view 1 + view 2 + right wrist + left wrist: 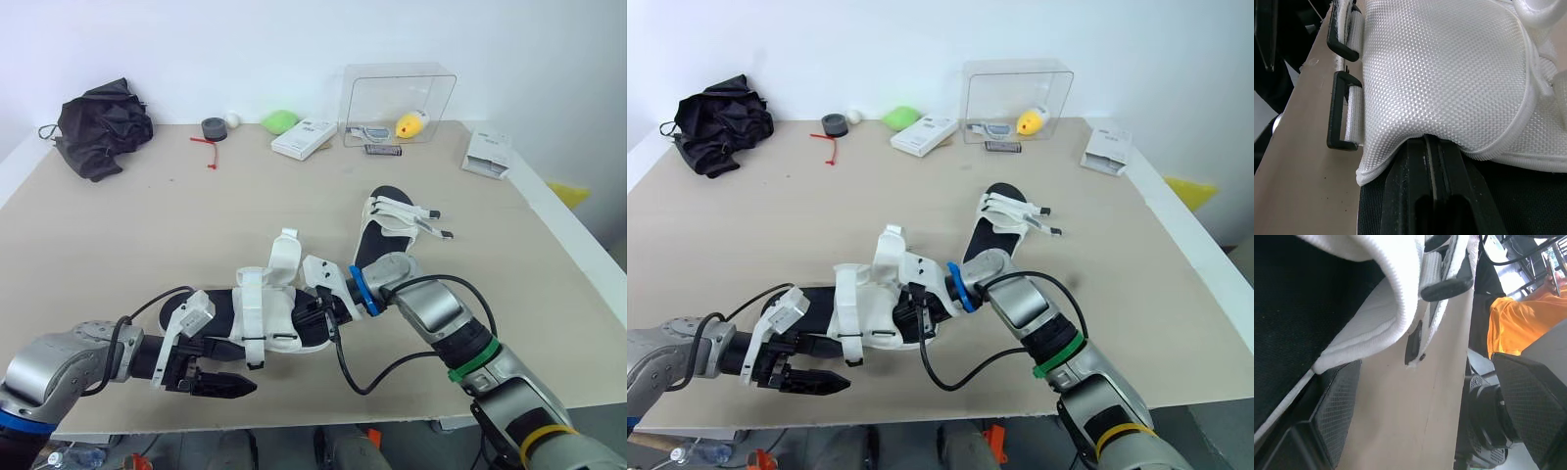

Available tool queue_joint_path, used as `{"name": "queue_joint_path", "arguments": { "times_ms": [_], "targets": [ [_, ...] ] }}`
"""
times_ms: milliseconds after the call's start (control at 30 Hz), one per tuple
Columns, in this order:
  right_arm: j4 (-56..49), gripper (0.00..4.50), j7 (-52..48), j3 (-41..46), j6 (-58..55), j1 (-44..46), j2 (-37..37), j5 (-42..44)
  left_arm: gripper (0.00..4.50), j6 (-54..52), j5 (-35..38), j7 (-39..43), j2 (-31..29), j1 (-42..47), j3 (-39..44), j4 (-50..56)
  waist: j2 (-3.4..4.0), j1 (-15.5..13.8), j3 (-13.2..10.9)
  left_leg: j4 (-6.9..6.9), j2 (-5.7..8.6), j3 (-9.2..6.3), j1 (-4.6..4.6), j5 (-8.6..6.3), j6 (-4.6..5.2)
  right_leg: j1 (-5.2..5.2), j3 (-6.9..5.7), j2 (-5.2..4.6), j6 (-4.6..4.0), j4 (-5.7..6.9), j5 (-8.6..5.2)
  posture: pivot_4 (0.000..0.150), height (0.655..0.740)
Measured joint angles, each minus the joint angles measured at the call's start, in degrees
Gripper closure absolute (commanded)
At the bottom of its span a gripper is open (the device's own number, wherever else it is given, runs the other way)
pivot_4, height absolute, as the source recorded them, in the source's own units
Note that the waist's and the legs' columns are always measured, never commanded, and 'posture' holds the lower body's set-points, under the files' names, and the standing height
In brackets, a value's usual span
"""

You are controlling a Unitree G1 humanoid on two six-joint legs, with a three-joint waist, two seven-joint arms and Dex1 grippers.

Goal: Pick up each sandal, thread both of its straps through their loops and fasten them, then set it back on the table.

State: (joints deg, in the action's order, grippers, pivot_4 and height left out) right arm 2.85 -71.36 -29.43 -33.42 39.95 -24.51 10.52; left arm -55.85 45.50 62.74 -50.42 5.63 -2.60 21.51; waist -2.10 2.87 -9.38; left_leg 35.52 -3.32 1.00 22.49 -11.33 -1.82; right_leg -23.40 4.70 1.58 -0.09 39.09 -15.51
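My right gripper [321, 318] clamps the near sandal [274, 318] by its white flap [1449, 73] — soft, floppy, light, I judge. My left gripper [240, 385] gapes wide — better hold: the stiffer sole [217, 311].

We've got a plain beige surface [137, 235], and the near sandal [279, 318] is a black sole with white straps; the far sandal [390, 227] is the same combo. Up close, the near one's white strap panel [1449, 73] has a fine dotted weave, and its loops [1338, 115] are black. The left pincer [1432, 369] has black pads [1339, 406] with a diamond grid. We also spot a black cloth bundle [103, 127], a red tie [208, 147], a lime-green lump [280, 121], a yellow toy [411, 124] in a clear box [392, 83], and an orange garment [1518, 323].
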Motion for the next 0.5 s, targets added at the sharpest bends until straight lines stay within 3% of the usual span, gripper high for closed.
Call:
{"name": "queue_joint_path", "arguments": {
  "times_ms": [100,133,200,333,367,400,500],
  "targets": [
    [0.1,4.5,0.0,0.1,0.0,0.0,-0.1,0.0,0.08,1.0,-0.6,-1.0,1.5,0.1,-0.8,0.6,0.0,0.0,0.0,0.03,0.02,0.04,-0.01,0.02,-0.02,0.02,0.05,-0.03,0.05,0.0,0.02,0.15,0.74],
    [0.1,4.5,0.0,0.1,0.0,0.0,-0.1,0.0,0.32,1.0,-0.6,-1.6,2.9,0.2,-1.2,1.1,0.0,0.0,0.0,0.04,0.04,0.04,-0.01,0.03,-0.02,0.02,0.06,-0.05,0.06,-0.01,0.03,0.15,0.74],
    [0.1,4.5,0.1,0.1,0.0,0.0,0.0,0.0,0.92,0.8,-0.3,-2.9,5.1,0.8,-2.1,1.7,-0.05,0.0,0.0,0.06,0.02,0.05,0.0,0.03,-0.02,0.03,0.06,-0.02,0.1,-0.01,0.05,0.15,0.74],
    [0.0,4.5,0.1,-0.1,0.0,0.0,0.3,0.0,2.91,0.4,0.1,-3.9,5.9,2.2,-2.1,3.3,-0.09,0.1,0.0,0.01,0.0,0.06,-0.01,0.03,-0.02,0.01,0.08,0.04,0.12,0.0,0.07,0.15,0.74],
    [-0.1,4.5,0.0,-0.2,0.0,0.0,0.3,0.0,3.17,0.4,0.1,-3.9,5.9,2.2,-2.1,3.8,-0.1,0.1,0.0,-0.01,0.0,0.06,-0.01,0.02,-0.03,0.01,0.09,0.05,0.14,0.0,0.09,0.15,0.74],
    [-0.2,4.5,-0.2,-0.2,0.0,0.0,0.3,0.0,3.82,0.0,0.7,-3.8,5.9,2.0,-2.1,3.9,-0.1,0.1,0.0,-0.03,0.0,0.05,-0.01,0.0,-0.06,0.0,0.08,0.06,0.19,0.0,0.11,0.15,0.74],
    [-0.2,4.5,-0.2,-0.2,0.0,0.0,0.3,0.0,4.44,-0.9,1.5,-3.3,4.2,1.4,-2.1,4.0,-0.12,0.1,0.0,-0.05,-0.04,0.02,0.0,-0.01,-0.07,-0.02,0.07,0.11,0.19,0.0,0.11,0.15,0.74]
  ]
}}
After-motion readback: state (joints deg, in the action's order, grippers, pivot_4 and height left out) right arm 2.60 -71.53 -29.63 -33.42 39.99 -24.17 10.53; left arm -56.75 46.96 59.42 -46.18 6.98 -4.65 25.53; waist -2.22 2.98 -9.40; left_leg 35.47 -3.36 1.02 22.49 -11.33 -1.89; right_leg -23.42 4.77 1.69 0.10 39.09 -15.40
